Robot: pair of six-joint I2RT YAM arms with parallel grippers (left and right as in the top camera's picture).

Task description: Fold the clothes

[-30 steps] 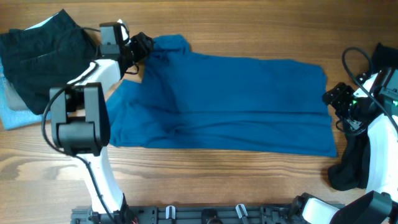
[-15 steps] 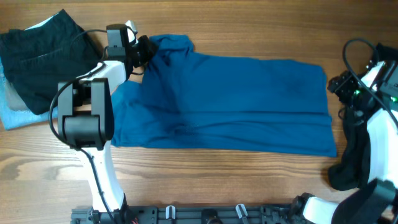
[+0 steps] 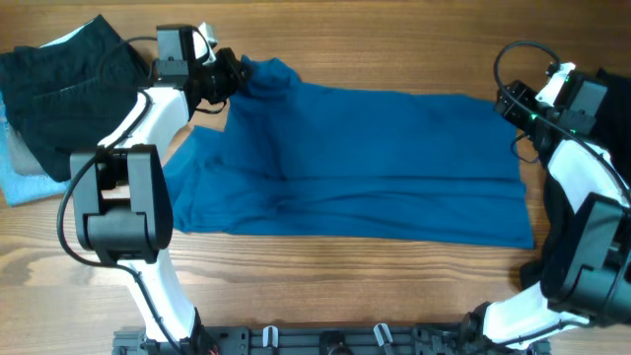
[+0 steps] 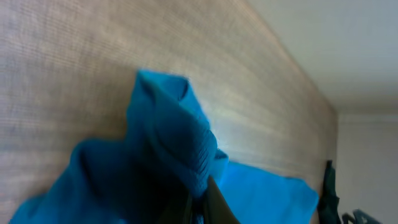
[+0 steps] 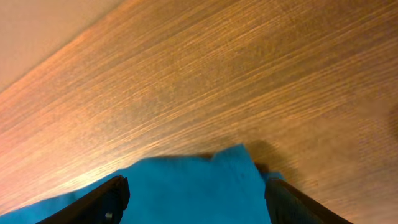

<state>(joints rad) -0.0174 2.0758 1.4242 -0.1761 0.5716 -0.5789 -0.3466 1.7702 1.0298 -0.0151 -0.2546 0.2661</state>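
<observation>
A blue garment (image 3: 365, 163) lies spread flat across the wooden table. My left gripper (image 3: 229, 77) is at its far left corner and is shut on a bunched fold of the cloth. In the left wrist view that blue fold (image 4: 177, 137) rises out of the closed left gripper (image 4: 200, 208). My right gripper (image 3: 510, 102) hovers at the garment's far right corner. In the right wrist view the right gripper (image 5: 196, 199) stands open, its two dark fingers (image 5: 106, 200) spread either side of the blue corner (image 5: 205, 183), gripping nothing.
A black garment (image 3: 59, 84) lies at the far left on top of a light blue cloth (image 3: 18, 182). Another black garment (image 3: 550, 261) sits bunched by the right arm's base. The arms' mounting rail (image 3: 325, 340) runs along the front edge.
The left gripper has shut on the blue garment's far left corner. The right arm has swung up and left from the right edge to the far right corner, staying open.
</observation>
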